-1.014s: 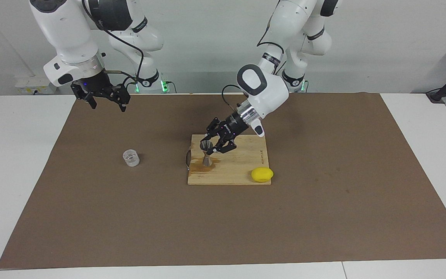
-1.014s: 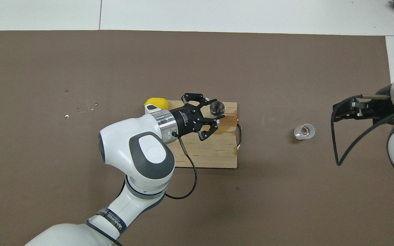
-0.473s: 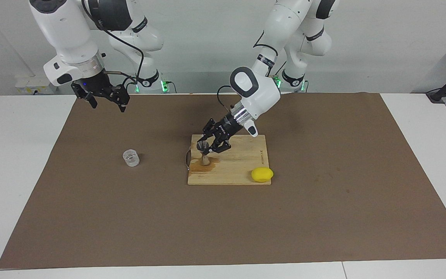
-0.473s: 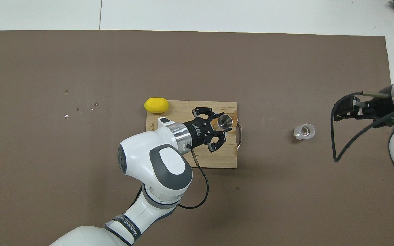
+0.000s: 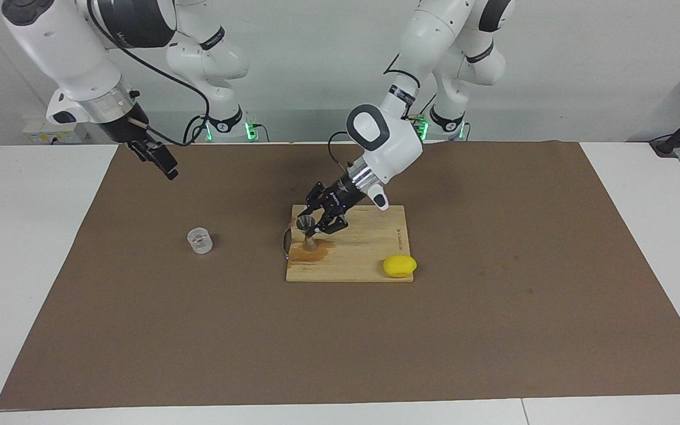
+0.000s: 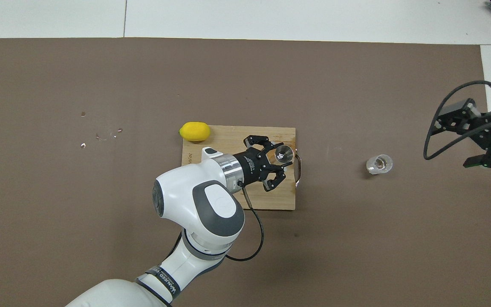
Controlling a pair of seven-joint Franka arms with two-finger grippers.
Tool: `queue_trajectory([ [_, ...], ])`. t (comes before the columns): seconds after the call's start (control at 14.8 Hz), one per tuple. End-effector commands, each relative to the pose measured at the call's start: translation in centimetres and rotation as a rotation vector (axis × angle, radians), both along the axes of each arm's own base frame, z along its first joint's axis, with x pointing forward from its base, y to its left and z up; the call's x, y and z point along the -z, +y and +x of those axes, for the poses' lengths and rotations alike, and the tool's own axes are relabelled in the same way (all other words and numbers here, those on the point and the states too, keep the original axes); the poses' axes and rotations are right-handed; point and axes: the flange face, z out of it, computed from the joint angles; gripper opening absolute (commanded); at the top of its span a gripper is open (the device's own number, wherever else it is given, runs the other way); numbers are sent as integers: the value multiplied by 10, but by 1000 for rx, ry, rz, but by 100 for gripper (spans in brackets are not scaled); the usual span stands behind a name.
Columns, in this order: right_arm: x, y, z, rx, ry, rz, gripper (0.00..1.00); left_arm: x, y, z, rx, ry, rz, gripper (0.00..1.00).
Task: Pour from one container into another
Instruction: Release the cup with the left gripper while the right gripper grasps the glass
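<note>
The small clear ribbed cup [image 5: 200, 241] stands upright on the brown mat, toward the right arm's end; it also shows in the overhead view [image 6: 379, 164]. The silvery hourglass jigger [image 5: 308, 234] stands upright at the edge of the wooden board [image 5: 363, 254] that faces the cup, seen from above as a round rim [image 6: 284, 152]. My left gripper [image 5: 315, 224] is shut on the jigger's upper cone, reaching down at a slant. My right gripper [image 5: 166, 165] is open and empty, raised over the mat's edge toward the right arm's end of the table [image 6: 458, 140], apart from the cup.
A yellow lemon [image 5: 399, 265] lies at the board's corner toward the left arm's end [image 6: 194, 131]. A dark wet stain [image 5: 307, 255] marks the board under the jigger. A metal handle [image 6: 299, 169] sticks out of the board's edge. Small crumbs [image 6: 100, 136] lie on the mat.
My left gripper has lowered the jigger a little and moved it a short way across the board. My right gripper has turned nearly on the spot.
</note>
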Motion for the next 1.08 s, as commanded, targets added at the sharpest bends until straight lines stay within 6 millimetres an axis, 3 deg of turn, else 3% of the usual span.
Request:
queue_trajectory([
  [0.0,18,-23,8,250,31,113,96,4,-4,2,-24,4,1,0],
  [0.27,69,-58,0,451,110,230,98,5,-4,2,-24,5,2,0],
  [0.47,120,-93,4,562,213,327,100,8,3,5,-36,11,8,0],
  [0.61,152,-100,2,595,261,356,100,9,3,5,-33,11,10,14],
  [0.74,181,-109,-1,635,298,414,100,9,3,5,-31,9,11,36],
  [0.81,196,-112,-6,647,297,419,100,9,3,5,-29,8,13,53],
  [0.95,219,-112,-7,672,298,421,100,9,3,5,-23,1,20,100],
  [1.01,228,-113,-6,682,304,433,100,9,3,6,-17,-4,25,100],
])
